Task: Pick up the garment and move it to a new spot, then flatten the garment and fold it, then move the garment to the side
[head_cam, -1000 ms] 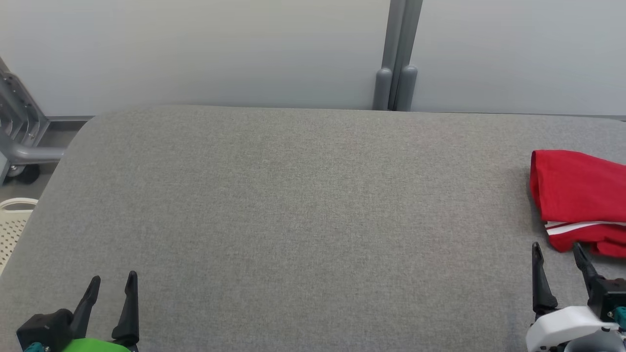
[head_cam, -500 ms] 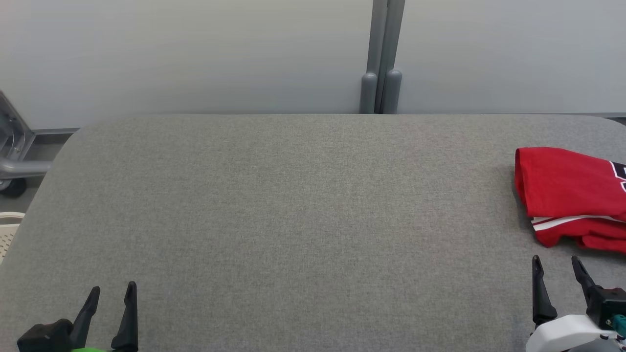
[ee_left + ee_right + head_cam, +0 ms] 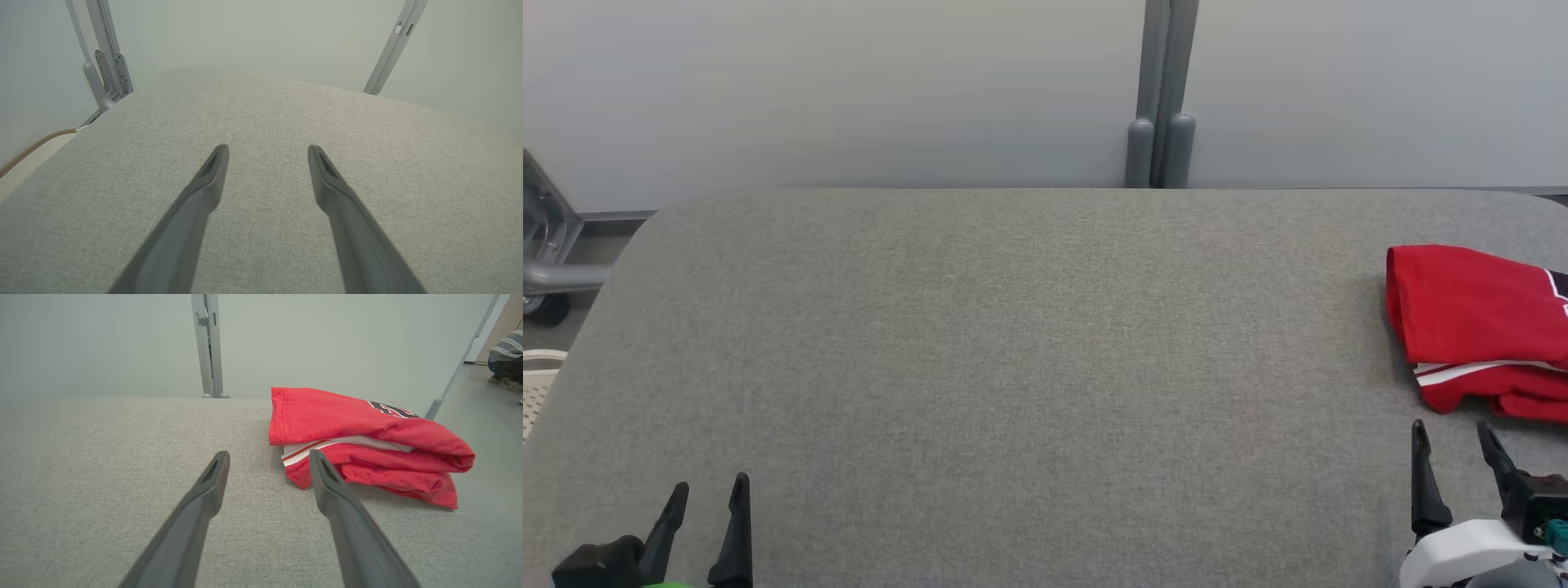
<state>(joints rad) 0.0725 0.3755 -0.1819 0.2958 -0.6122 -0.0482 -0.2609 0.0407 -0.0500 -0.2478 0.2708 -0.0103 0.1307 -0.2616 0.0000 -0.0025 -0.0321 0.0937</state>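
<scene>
Garment (image 3: 1478,327), red and folded with a white stripe showing, lies at the right edge of the grey padded table (image 3: 1013,343). Right gripper (image 3: 1454,445) sits just beside it, fingers apart and empty. Left gripper (image 3: 709,505), well apart, is likewise spread.

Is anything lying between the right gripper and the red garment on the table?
Nothing visible does. The open right gripper sits close to the folded red garment, with bare grey table between them.

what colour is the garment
The garment is red with white trim; best seen in the right wrist view.
</scene>
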